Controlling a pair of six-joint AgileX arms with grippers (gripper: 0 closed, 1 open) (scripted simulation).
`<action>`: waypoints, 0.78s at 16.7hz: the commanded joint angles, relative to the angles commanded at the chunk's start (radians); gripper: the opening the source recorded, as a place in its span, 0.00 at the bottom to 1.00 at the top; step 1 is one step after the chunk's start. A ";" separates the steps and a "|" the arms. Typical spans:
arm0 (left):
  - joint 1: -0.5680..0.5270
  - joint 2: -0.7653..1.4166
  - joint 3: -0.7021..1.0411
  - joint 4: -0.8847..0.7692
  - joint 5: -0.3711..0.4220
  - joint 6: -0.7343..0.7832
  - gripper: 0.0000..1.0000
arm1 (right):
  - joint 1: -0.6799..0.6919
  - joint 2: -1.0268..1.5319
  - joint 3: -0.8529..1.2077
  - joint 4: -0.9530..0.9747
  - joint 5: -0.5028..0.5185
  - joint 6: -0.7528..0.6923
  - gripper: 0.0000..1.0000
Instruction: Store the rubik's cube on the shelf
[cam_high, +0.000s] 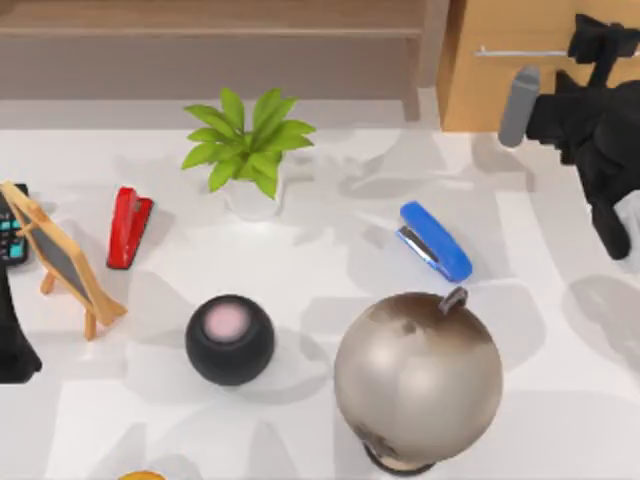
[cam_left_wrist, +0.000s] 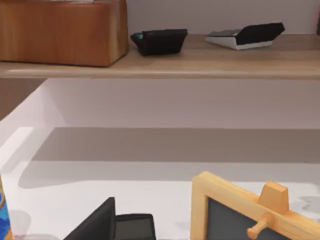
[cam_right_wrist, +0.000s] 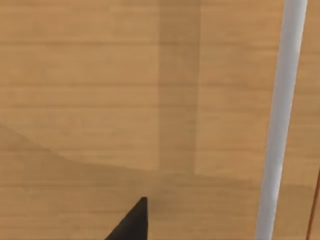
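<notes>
The white table carried the clutter. The long shelf ran along its far edge, well to the left of the right gripper. The orange-tan drawer cabinet stood directly ahead of that gripper, with the silver handle just beside its tip. Whether that grip was released or clenched I could not tell. The globe and black speaker lay towards the near edge, the blue stapler about mid-table, and the potted plant to the gripper's left, near the shelf. I could not place the rubik's cube with certainty. A blue-and-orange sliver close beside the parked left arm might have been it, and I could not tell that arm's grip either. Judging by the pose, the step was taking the handle. Doing it well would have meant squaring the gripper across the bar, closing fully around it rather than pinching its edge, then pulling straight out without twisting.
</notes>
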 joint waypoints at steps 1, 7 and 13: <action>0.000 0.000 0.000 0.000 0.000 0.000 1.00 | 0.000 0.000 0.000 0.000 0.000 0.000 0.55; 0.000 0.000 0.000 0.000 0.000 0.000 1.00 | 0.000 0.000 0.000 0.000 0.000 0.000 0.10; 0.000 0.000 0.000 0.000 0.000 0.000 1.00 | 0.000 0.000 0.000 0.000 0.000 0.000 0.00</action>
